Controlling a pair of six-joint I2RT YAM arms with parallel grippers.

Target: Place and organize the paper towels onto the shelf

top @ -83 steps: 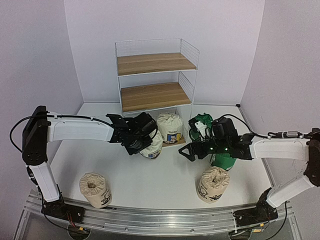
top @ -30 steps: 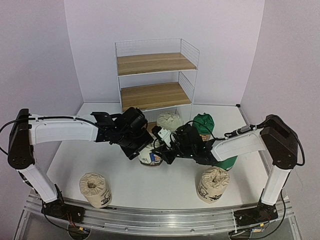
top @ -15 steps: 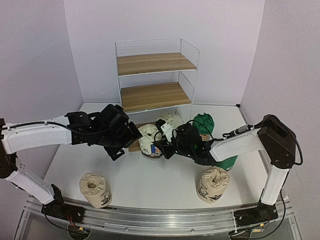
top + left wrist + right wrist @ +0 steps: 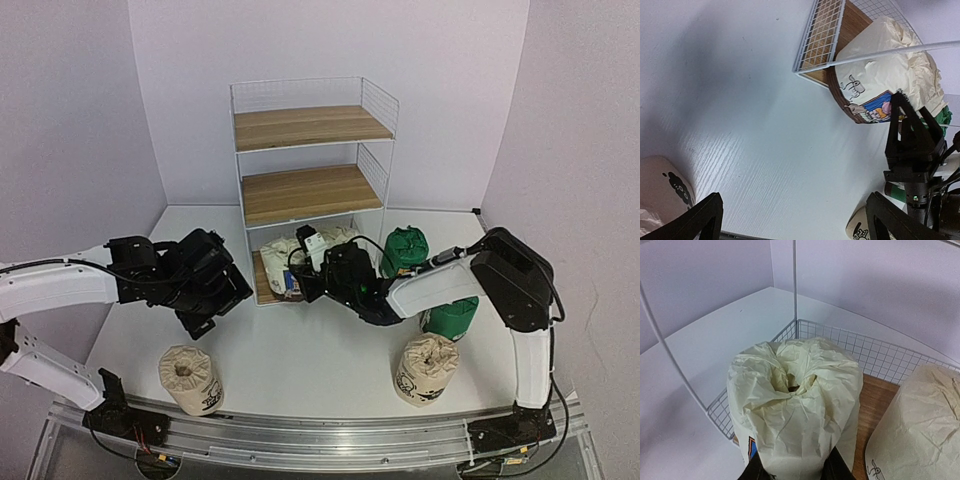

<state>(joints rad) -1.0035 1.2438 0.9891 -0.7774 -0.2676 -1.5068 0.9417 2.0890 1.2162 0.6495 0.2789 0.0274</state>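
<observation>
At front-left corner of shelf (image 4: 310,125), on lowest board (image 4: 875,405), white blue-yellow-labelled roll (image 4: 795,405) was held upright: long axis vertical, gathered top upward, just beside second white roll (image 4: 920,415). Jaws of right gripper (image 4: 792,471) were clamped low on roll; jaws of left gripper (image 4: 792,220) were spread wide, empty. Advised: base to be seated flat, fully on board, before release.

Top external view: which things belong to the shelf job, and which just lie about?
Job: tall white wire shelf, wooden boards; left white wrapped roll; right white wrapped roll; far green wrapped roll; near green wrapped roll; left beige wrapped roll; right beige wrapped roll.
Other: white table; metal rail.
</observation>
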